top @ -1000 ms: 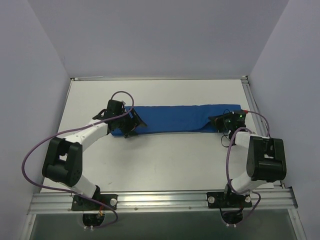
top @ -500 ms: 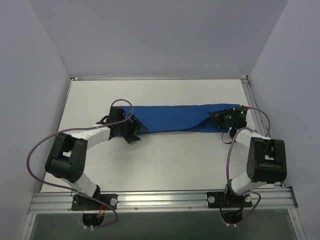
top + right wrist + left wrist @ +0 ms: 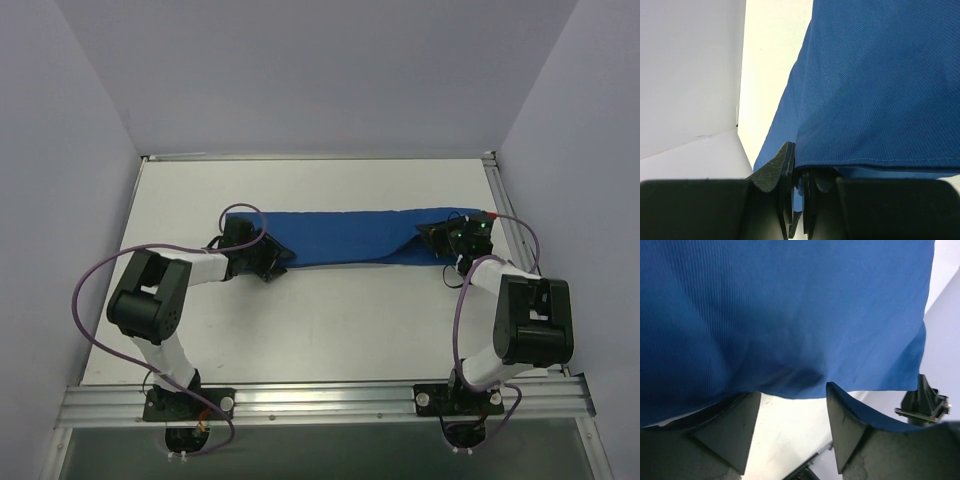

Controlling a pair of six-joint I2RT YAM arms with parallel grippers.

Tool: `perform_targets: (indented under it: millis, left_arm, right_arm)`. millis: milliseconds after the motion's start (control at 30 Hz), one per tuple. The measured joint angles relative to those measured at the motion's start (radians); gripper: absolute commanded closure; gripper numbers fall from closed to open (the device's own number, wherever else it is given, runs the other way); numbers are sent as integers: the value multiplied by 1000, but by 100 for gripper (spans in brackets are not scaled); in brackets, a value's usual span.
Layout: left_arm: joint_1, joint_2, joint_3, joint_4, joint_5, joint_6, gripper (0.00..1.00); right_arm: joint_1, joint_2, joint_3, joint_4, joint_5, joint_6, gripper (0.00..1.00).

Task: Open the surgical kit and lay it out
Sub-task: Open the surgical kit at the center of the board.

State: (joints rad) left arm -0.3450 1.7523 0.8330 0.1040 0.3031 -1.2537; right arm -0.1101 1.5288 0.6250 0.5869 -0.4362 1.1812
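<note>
The white table carries the surgical kit across its far half. The kit shows as a long, narrow band of royal-blue cloth running left to right, with one arm at each end. The band is flat along most of its length; near its right end the cloth rises into a raised fold.

The left gripper sits at the band's left end, low against the near edge. In the left wrist view its fingers stand spread with bare table between them. The cloth's hem hangs just above their tips, and one corner hangs free beyond the right-hand finger — it closes on nothing.

The right gripper is at the opposite end, where the fold rises. In the right wrist view its fingers are pressed together, pinching a sliver of the blue fabric — the hem runs straight into the closed tips.

Up close the cloth is finely ribbed, an even deep blue with a stitched edge.
</note>
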Motion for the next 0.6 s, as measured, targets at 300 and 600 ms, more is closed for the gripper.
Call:
perform_targets:
  millis: [300,600]
  left_arm:
    - [8,52,21,35,13,-24,49]
    - [6,5,21,2,-29,-9,72]
  right_arm:
    - [0,0,0,1,-3,-1,100]
    - [0,1,0,12,-11,-4,100]
